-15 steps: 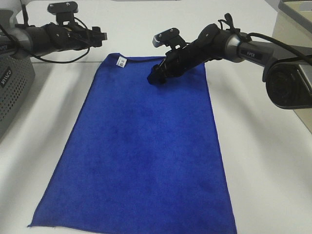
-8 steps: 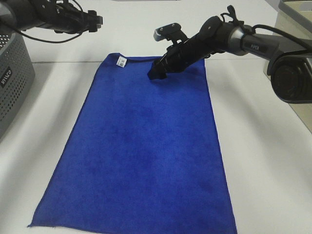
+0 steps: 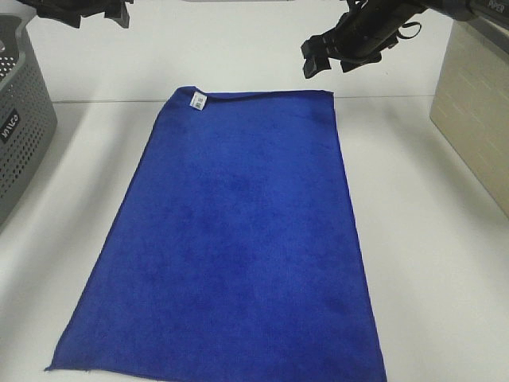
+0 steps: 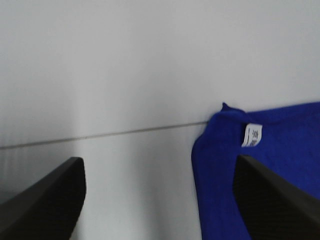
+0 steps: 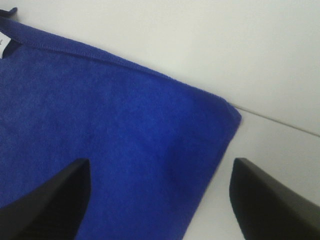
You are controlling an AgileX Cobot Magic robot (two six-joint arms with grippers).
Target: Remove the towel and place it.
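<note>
The towel (image 3: 235, 239) is being left spread flat on the white table (image 3: 429, 239). Both the left gripper (image 4: 157, 200) and right gripper (image 5: 160, 200) are being held spread and empty above its far edge.

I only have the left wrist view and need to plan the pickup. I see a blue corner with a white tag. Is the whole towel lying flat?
Observer: Almost, the towel lies spread flat on the table, with only a narrow fold along its far edge.
Operator: Is the right gripper on it?
Observer: No. The right gripper hangs open above the far edge, apart from the cloth; its wrist view shows the other far corner between its fingers.
Operator: Anything beside the towel?
Observer: A grey perforated basket stands at the table's left edge, clear of the towel.
</note>
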